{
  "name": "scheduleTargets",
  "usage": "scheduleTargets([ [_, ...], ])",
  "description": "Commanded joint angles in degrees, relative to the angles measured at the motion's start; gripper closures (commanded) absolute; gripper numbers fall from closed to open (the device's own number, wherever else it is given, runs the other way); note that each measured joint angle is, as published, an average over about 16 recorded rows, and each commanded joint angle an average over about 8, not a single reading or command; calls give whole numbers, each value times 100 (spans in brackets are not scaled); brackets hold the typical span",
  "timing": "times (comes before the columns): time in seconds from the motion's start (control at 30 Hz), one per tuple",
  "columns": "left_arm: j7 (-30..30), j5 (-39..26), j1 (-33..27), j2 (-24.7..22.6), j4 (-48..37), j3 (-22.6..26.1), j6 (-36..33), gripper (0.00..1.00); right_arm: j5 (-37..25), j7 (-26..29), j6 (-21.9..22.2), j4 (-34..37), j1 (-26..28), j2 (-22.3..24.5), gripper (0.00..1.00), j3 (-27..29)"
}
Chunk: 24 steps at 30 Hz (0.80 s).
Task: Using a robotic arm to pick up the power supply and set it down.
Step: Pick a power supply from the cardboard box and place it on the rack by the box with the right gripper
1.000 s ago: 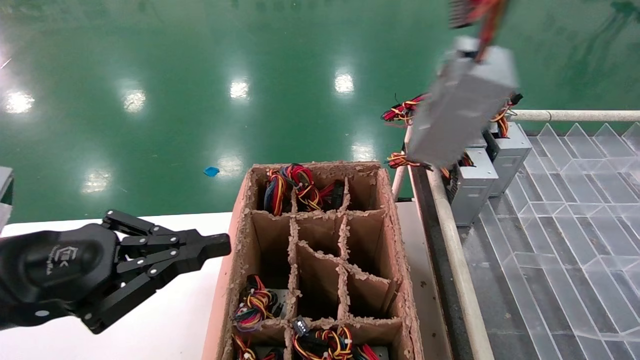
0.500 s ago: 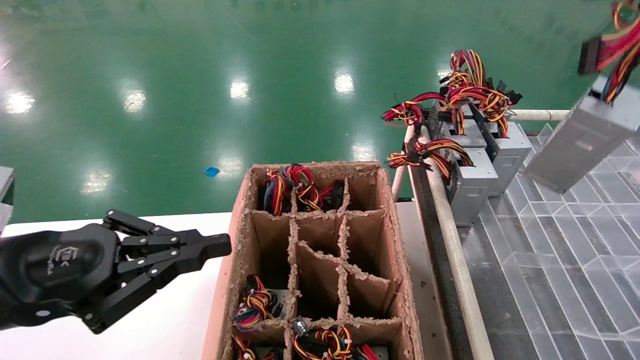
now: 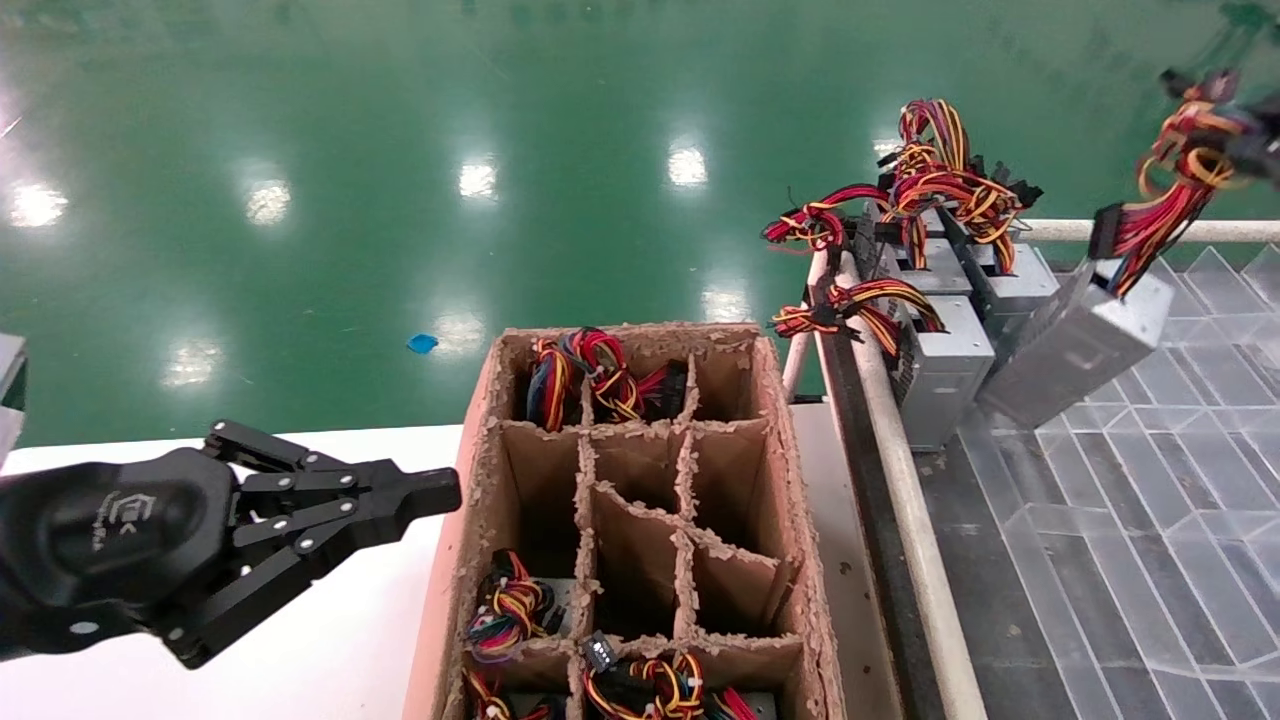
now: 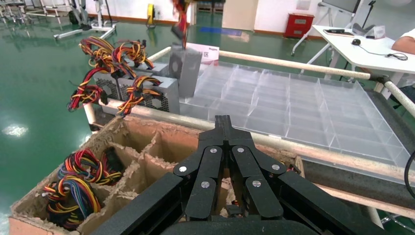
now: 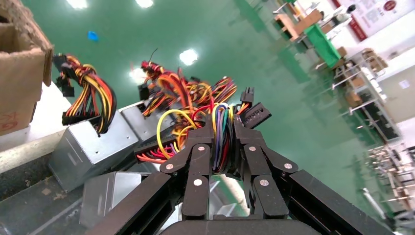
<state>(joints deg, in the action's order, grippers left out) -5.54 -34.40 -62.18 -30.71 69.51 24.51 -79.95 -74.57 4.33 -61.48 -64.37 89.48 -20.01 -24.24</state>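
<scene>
The power supply (image 3: 1075,345) is a grey metal box hanging tilted from its red, yellow and black wire bundle (image 3: 1160,215). Its lower corner is at the clear tray, just right of the row of other units. My right gripper (image 3: 1258,152) at the far right edge is shut on that bundle. In the right wrist view the fingers (image 5: 222,122) clamp the coloured wires (image 5: 221,142). The left wrist view shows the power supply (image 4: 185,63) dangling beyond the box. My left gripper (image 3: 440,490) is parked over the white table, shut and empty, its tip (image 4: 223,122) pointing at the cardboard box.
A brown cardboard divider box (image 3: 480,470) holds several wire bundles in its cells. Other grey units (image 3: 945,370) with wire bundles stand in a row at the tray's far left corner. The clear ribbed tray (image 3: 1150,520) spreads rightward behind a white rail (image 3: 905,480).
The hanging power supply has travelled right from above the row of units, then come down beside them onto the clear tray. The left arm has not moved.
</scene>
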Motion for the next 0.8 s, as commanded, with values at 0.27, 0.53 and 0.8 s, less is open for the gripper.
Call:
scheduleTargets([
  [0.27, 0, 0, 0, 0, 0, 0, 0, 100, -139, -381, 80, 599, 39, -305, 100, -81],
  [0.53, 0, 0, 0, 0, 0, 0, 0, 100, -468, -426, 144, 823, 200, -381, 100, -183],
  [0.8, 0, 0, 0, 0, 0, 0, 0, 100, -612, -430, 229, 846, 241, -506, 100, -245],
])
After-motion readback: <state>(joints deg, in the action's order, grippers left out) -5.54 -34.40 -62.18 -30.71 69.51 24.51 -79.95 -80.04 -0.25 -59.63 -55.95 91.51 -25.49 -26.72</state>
